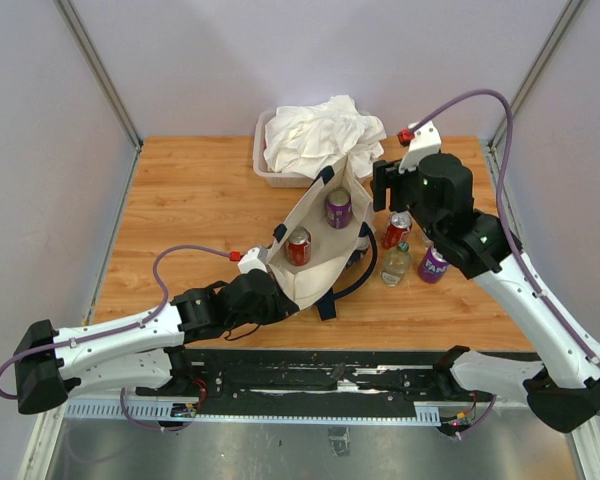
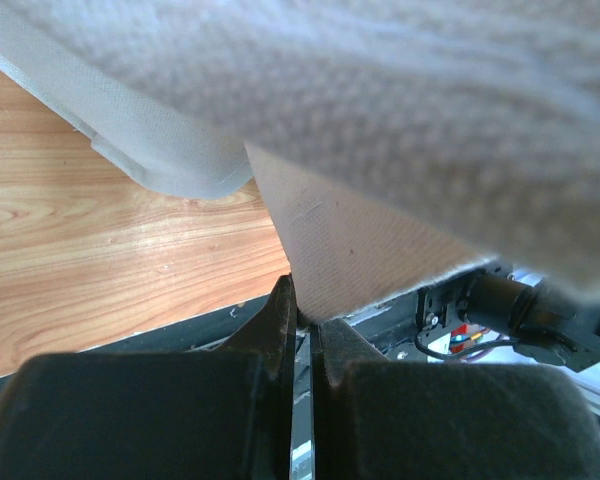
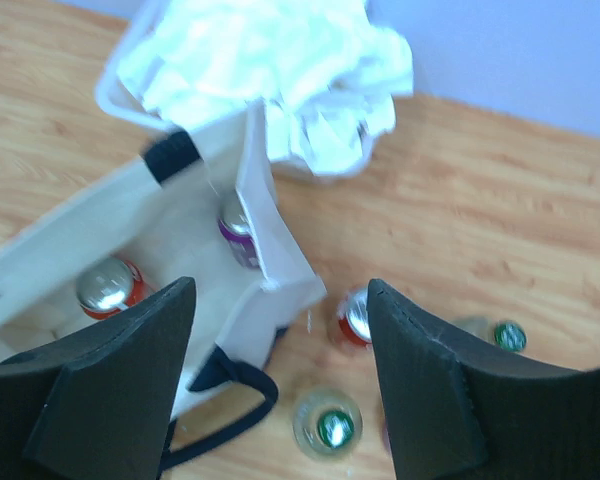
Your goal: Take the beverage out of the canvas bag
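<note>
The cream canvas bag (image 1: 315, 265) stands open at the table's middle, with navy handles (image 3: 235, 400). Inside it stand a red can (image 1: 298, 246) (image 3: 107, 285) and a purple can (image 1: 338, 208) (image 3: 235, 228). My left gripper (image 1: 270, 275) (image 2: 305, 315) is shut on the bag's near edge, the canvas (image 2: 360, 240) pinched between its jaws. Above the bag's right corner hovers my right gripper (image 1: 383, 190) (image 3: 280, 290), open with nothing held between its fingers (image 3: 430, 390).
On the wood right of the bag stand a red can (image 1: 396, 229) (image 3: 355, 318), a clear green-capped bottle (image 1: 396, 263) (image 3: 327, 425) and a purple can (image 1: 433, 265). Another green-capped bottle (image 3: 505, 335) shows further right. A clear tub of white cloth (image 1: 315, 135) sits behind the bag.
</note>
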You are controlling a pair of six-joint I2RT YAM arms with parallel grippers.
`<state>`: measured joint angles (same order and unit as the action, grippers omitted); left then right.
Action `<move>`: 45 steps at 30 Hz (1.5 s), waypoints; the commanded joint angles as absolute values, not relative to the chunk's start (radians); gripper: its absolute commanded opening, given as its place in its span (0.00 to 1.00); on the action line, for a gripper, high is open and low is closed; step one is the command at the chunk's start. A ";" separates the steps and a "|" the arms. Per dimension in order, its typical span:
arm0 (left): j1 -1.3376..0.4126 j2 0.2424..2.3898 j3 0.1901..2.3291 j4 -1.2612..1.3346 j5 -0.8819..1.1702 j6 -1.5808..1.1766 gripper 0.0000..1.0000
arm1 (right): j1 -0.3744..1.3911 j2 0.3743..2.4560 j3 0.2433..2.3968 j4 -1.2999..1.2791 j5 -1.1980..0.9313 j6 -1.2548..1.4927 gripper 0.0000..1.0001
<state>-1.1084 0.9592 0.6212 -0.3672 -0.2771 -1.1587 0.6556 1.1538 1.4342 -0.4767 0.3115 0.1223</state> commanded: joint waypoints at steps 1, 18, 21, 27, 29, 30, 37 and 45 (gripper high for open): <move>-1.111 0.973 0.620 -0.385 -0.264 -1.142 0.00 | 0.691 1.287 1.568 -0.593 0.256 0.117 0.69; -1.111 0.994 0.643 -0.362 -0.254 -1.112 0.00 | 0.725 1.637 1.706 -0.682 0.184 0.084 0.58; -1.111 0.997 0.641 -0.347 -0.243 -1.103 0.01 | 0.724 1.688 1.715 -0.686 0.178 0.075 0.57; -1.112 0.991 0.650 -0.340 -0.223 -1.085 0.01 | 0.699 1.807 1.744 -0.684 0.177 0.082 0.60; -1.112 0.983 0.656 -0.340 -0.222 -1.078 0.04 | 0.685 1.842 1.754 -0.683 0.176 0.088 0.65; -1.112 0.979 0.661 -0.340 -0.221 -1.074 0.06 | 0.678 1.859 1.758 -0.682 0.179 0.090 0.67; -1.111 0.945 0.699 -0.341 -0.227 -1.048 0.41 | 0.647 1.916 1.750 -0.645 0.211 0.086 0.77; -1.111 0.884 0.741 -0.378 -0.338 -1.030 0.87 | 0.635 1.910 1.665 -0.560 0.263 0.120 0.88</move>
